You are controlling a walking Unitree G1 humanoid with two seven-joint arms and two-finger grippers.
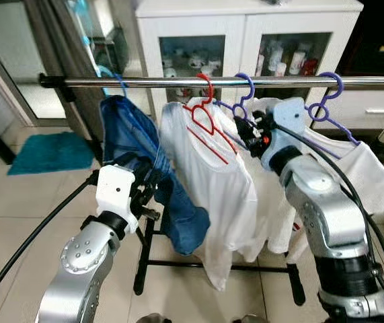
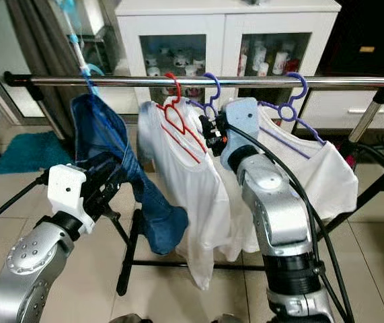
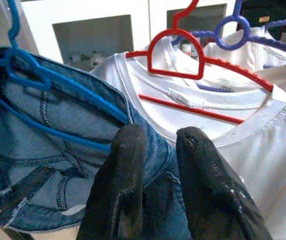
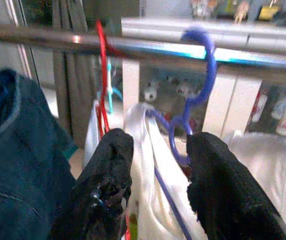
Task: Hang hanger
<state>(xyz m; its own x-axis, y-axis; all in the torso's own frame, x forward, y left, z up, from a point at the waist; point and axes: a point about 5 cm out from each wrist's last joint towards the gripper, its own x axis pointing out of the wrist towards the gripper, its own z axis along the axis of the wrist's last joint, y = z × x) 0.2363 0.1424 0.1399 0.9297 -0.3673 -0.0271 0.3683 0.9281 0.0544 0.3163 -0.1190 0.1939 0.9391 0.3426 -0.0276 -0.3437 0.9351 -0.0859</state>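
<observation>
A steel rail runs across in front of me. A purple hanger carrying a white shirt has its hook over the rail. My right gripper is raised just below the rail, open, with one finger on each side of this hanger's neck. To its left hang a red hanger with a white shirt and a blue hanger with jeans. My left gripper sits lower, fingers slightly apart against the jeans. A second purple hanger with a shirt hangs at the right.
A white cabinet with glass doors stands close behind the rail. The rack's black base bar lies on the tiled floor below the clothes. A teal mat is on the floor at the left, beside a dark curtain.
</observation>
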